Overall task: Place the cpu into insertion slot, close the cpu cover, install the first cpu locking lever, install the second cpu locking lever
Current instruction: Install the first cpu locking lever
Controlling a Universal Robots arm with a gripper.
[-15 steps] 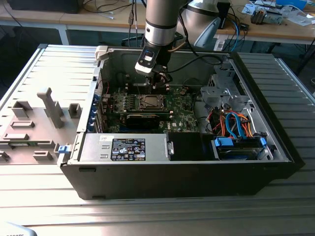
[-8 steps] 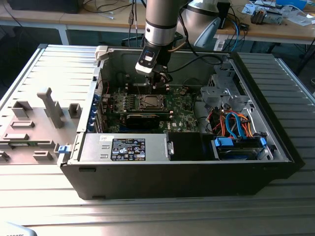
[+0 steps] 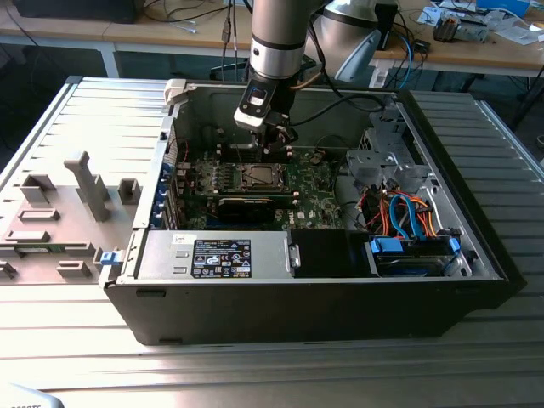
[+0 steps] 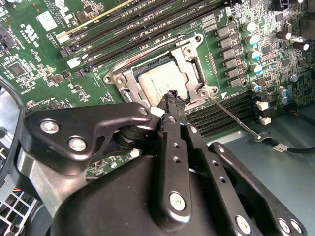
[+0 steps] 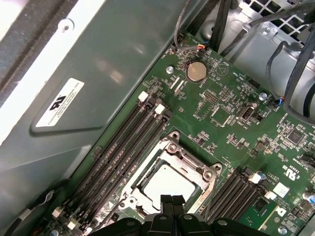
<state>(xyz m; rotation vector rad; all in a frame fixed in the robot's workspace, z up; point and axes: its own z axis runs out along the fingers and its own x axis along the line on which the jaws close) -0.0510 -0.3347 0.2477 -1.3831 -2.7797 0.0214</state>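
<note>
closest to the lens, the black end effector point(image 4: 172, 95) was seen with its fingers pressed together and nothing held, its tip poised at the edge of the cpu point(image 4: 160, 81); contact could not be told. the cpu was seated in the insertion slot point(image 4: 129, 81), with the cpu cover point(image 4: 194, 59) judged to be folded down around it. 1 thin locking lever point(image 4: 231, 114) stood out over the memory slots point(image 4: 216, 118). the lever would best be pushed near its hooked end, swept down under its catch, with the cpu face untouched.
</note>
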